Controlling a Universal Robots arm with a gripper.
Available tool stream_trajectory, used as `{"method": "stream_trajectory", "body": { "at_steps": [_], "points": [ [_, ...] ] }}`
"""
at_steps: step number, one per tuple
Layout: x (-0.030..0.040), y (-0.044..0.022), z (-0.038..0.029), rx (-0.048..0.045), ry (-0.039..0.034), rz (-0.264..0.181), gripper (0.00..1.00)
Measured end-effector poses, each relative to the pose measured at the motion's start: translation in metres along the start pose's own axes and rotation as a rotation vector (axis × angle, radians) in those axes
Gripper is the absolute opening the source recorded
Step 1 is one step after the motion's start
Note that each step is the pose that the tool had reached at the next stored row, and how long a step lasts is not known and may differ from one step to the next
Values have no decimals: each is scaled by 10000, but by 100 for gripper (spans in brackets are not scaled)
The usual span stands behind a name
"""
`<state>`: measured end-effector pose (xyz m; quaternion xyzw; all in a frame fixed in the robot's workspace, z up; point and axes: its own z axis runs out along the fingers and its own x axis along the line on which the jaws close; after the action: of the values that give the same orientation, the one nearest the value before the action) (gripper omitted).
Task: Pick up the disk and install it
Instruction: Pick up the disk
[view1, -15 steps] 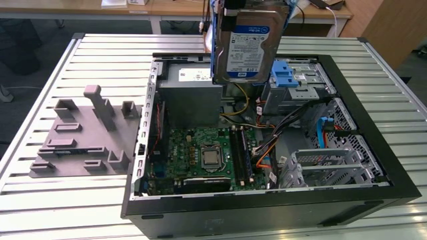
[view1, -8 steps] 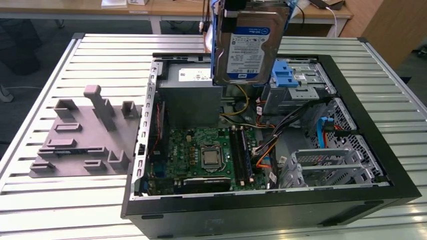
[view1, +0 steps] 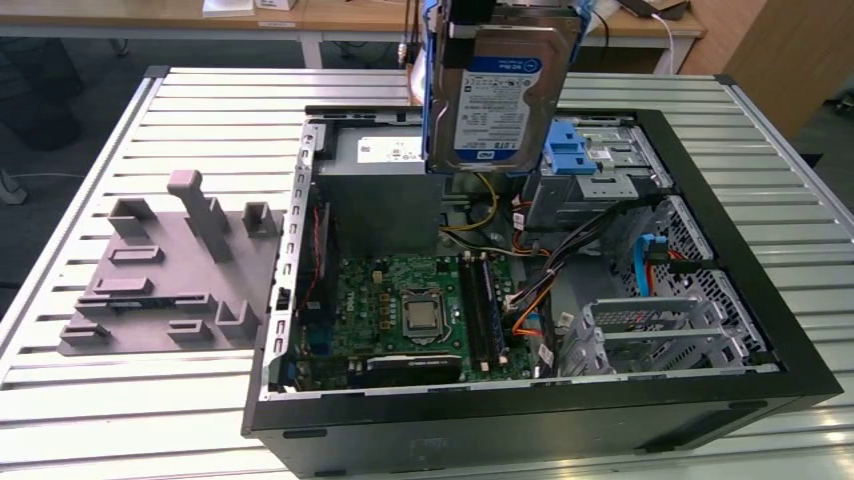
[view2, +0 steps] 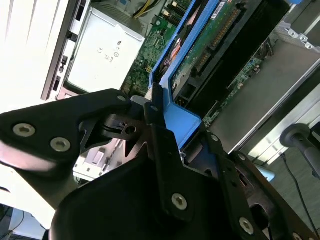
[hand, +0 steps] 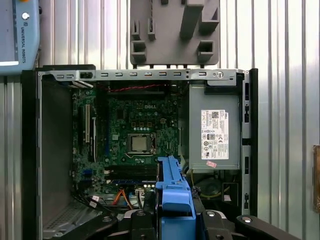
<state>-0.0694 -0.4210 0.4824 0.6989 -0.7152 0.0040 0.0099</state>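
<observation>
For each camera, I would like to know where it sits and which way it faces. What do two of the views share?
Exterior view: off the arm, raised, looking obliquely down at the open computer case; the hand holds the disk above it.
First wrist view: on the arm, looking straight down into the case; hand and disk in the foreground.
Second wrist view: beside the hand, looking along the disk's circuit-board side.
Shared: both wrist views show the grey box.

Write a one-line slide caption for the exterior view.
The tool holds the disk by its blue carrier above the open computer case.
</observation>
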Motion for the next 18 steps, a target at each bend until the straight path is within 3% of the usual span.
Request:
{"method": "stream_trajectory", "body": {
  "at_steps": [18],
  "points": [
    [114,-3,10,1,-1,0,36]
  ]
}}
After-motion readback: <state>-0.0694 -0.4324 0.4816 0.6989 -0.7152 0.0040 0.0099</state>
